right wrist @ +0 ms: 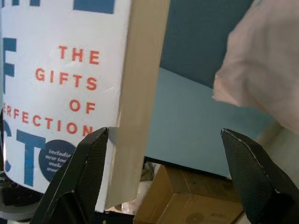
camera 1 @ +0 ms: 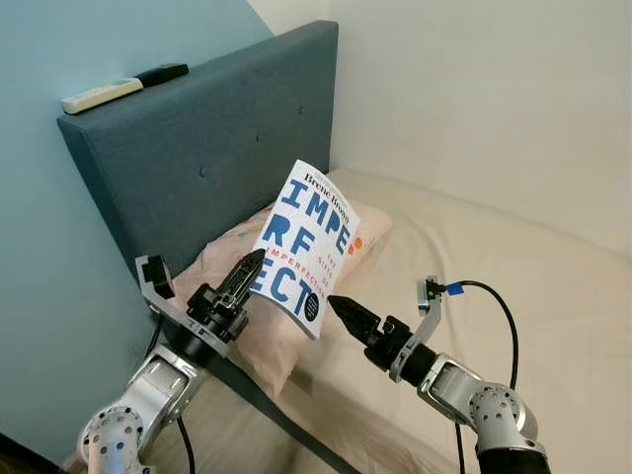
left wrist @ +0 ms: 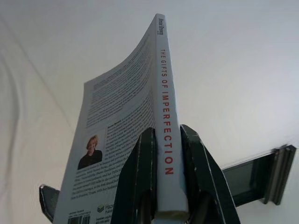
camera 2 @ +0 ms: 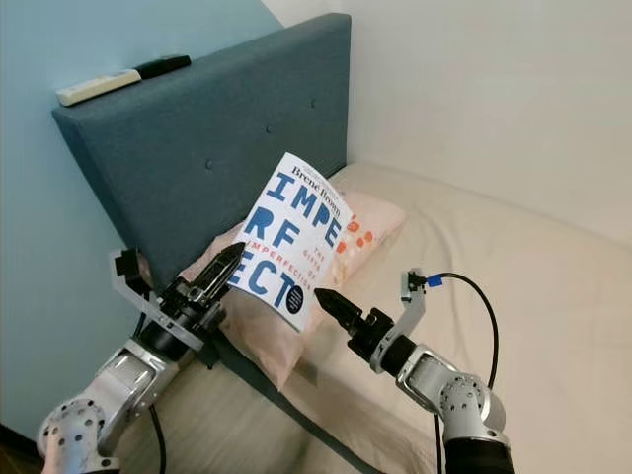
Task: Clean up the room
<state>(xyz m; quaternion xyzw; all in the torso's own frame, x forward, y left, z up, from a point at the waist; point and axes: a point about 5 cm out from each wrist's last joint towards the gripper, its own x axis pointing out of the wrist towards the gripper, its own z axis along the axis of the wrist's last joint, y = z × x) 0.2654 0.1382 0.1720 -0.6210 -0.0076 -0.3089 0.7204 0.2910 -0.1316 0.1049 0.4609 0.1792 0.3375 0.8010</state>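
Blue wall (camera 1: 39,276) at far left, with a teal upholstered headboard (camera 1: 207,148) set against it; on the headboard's top edge lie a white remote (camera 1: 101,95) and, just beside it, a black remote (camera 1: 161,73). Left gripper (camera 1: 247,274) is raised in front of the headboard, its two black fingers clamped on the spine of the book (camera 1: 308,247); the left wrist view shows one finger (left wrist: 135,182) pressed on the back cover and the other on the front, with the red spine lettering between them. The book is held in the air, tilted, above a pale pink pillow (camera 1: 286,326) that lies at the head of the bed (camera 1: 513,267). The white front cover with large blue letters faces the camera. Right gripper (camera 1: 341,308) sits at the book's lower corner, opposite the left gripper; in the right wrist view its fingers (right wrist: 81,182) stand wide apart, the page edge lying just inside one finger. A black cable (camera 1: 504,316) loops over the right arm. Beige bedding covers the mattress, and a cream wall (camera 1: 474,89) rises behind it.
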